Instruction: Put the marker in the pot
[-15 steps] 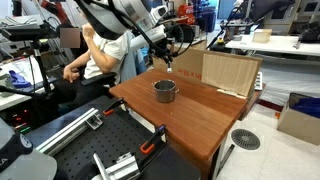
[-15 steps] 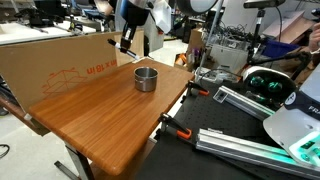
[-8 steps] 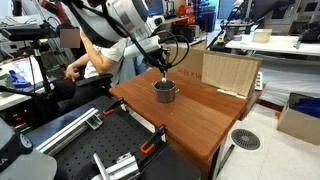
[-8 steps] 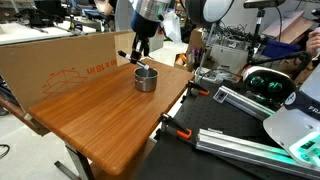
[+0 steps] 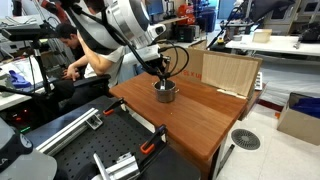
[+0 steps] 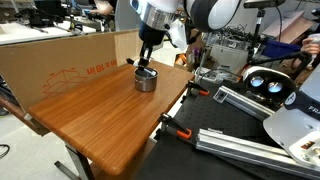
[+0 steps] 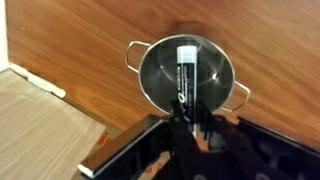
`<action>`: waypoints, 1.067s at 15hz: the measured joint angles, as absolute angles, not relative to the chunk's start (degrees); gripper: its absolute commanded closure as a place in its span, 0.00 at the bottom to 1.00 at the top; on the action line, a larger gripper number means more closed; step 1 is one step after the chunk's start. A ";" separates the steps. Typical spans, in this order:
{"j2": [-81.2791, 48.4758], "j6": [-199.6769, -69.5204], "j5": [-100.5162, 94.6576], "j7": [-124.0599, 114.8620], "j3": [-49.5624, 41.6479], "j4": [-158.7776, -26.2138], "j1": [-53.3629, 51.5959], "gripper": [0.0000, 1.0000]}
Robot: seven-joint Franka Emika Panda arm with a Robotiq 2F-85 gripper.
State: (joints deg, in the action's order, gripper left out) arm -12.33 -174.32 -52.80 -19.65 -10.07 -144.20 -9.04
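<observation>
The pot is a small round silver metal pot with side handles, standing on the wooden table. It shows in both exterior views. My gripper hangs directly over the pot and is shut on the marker, a slim black stick with a white tip and white lettering that points down into the pot's opening. In the exterior views the gripper sits just above the pot's rim, and the marker itself is small but can be made out there.
A large cardboard panel stands along the table's far edge; it also shows in an exterior view. A person sits behind the table. Metal rails and clamps lie beside the table's edge.
My gripper has moved from beside the pot to directly over it and has come down to just above the rim, with the marker in it. The pot has not moved.
</observation>
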 measured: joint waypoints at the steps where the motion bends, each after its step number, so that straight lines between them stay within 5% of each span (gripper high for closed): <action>1: -12.89 -174.33 -52.75 -19.65 -10.20 -144.13 -8.92 0.95; 3: -14.31 -174.34 -52.48 -19.64 -10.29 -143.59 -8.49 0.95; 4: -15.11 -174.40 -52.42 -19.64 -10.28 -143.10 -8.28 0.55; 12: -20.42 -174.37 -49.03 -17.15 -8.43 -140.15 -6.20 0.05; 14: -20.71 -174.37 -48.20 -16.26 -7.88 -139.89 -5.82 0.06; 15: -20.74 -174.37 -47.93 -15.89 -7.70 -139.84 -5.76 0.53; 16: -20.74 -174.37 -47.85 -15.74 -7.58 -139.79 -5.71 0.55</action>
State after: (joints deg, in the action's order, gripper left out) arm -20.74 -174.37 -47.85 -15.74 -7.58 -139.79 -5.71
